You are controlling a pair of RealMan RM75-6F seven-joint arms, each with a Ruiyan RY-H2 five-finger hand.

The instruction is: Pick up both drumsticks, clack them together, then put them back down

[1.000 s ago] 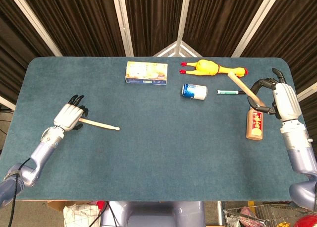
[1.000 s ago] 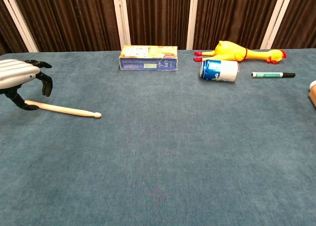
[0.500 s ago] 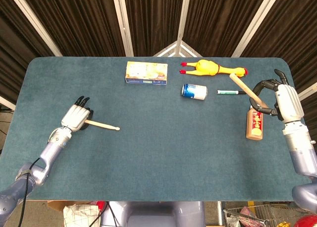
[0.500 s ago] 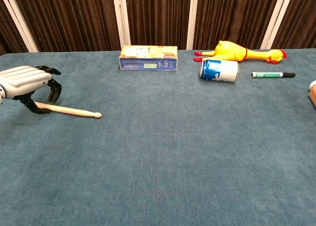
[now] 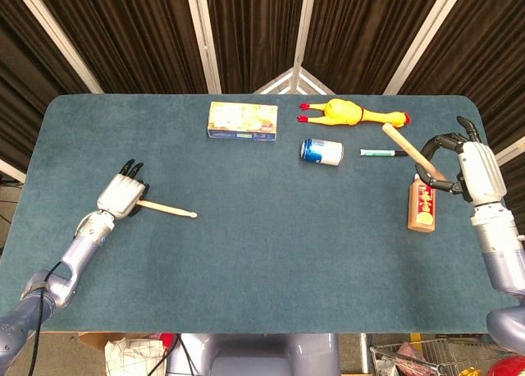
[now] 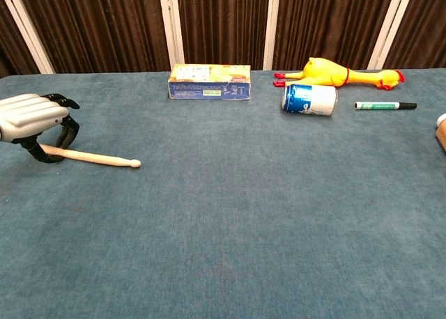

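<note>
One wooden drumstick (image 5: 168,209) (image 6: 90,156) lies flat on the blue table at the left, tip pointing right. My left hand (image 5: 122,197) (image 6: 33,117) arches over its butt end, fingers curled down and apart, thumb by the stick's end; no firm grip shows. The second drumstick (image 5: 406,150) slants up and to the left, lifted off the table. My right hand (image 5: 471,167) grips its lower end between thumb and fingers. The chest view does not show the right hand.
A yellow-and-blue box (image 5: 242,120) (image 6: 208,81), a rubber chicken (image 5: 353,113) (image 6: 334,74), a blue can (image 5: 321,151) (image 6: 309,99) and a green marker (image 5: 381,153) (image 6: 385,106) lie along the far side. A tan bottle (image 5: 422,205) lies beside the right hand.
My left hand slid right over the stick's butt end, then back a little left, and the stick shifted slightly left with it. The right hand with its stick drifted slightly right.
</note>
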